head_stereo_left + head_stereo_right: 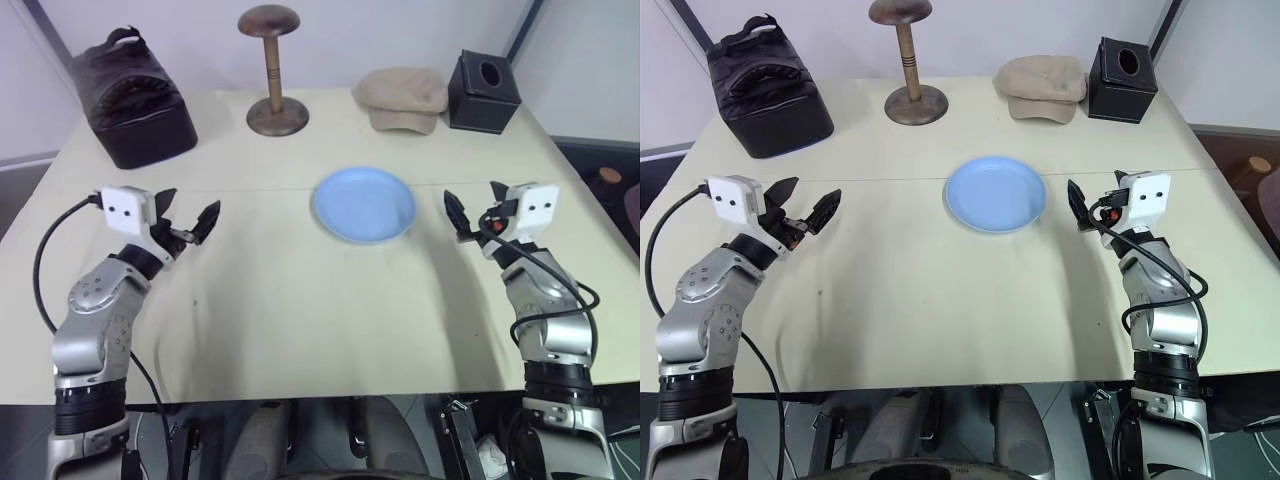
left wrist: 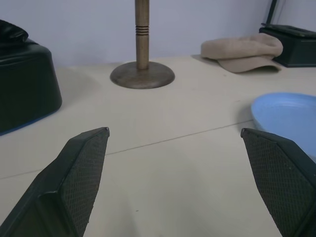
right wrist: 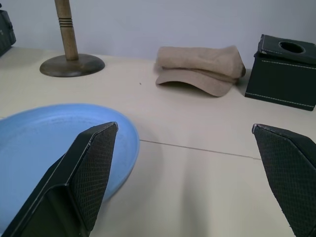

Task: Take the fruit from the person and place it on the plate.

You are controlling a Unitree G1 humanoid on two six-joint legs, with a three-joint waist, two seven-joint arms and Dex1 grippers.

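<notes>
The round light-blue plate [image 1: 365,205] lies bare at the middle of the cream table [image 1: 300,320]. My left gripper [image 1: 190,212] hovers over the table to the plate's left, open, with nothing between its black fingers [image 2: 79,173]. My right gripper [image 1: 477,205] hangs just right of the plate, also open and holding nothing; the right wrist view has the plate's rim [image 3: 123,148] beside one finger. The fruit and the person are out of view.
Along the table's far edge stand a black bag [image 1: 130,95], a wooden hat stand [image 1: 272,70], a beige cap [image 1: 403,97] and a black tissue box [image 1: 483,92]. The table's near edge runs beneath my arms.
</notes>
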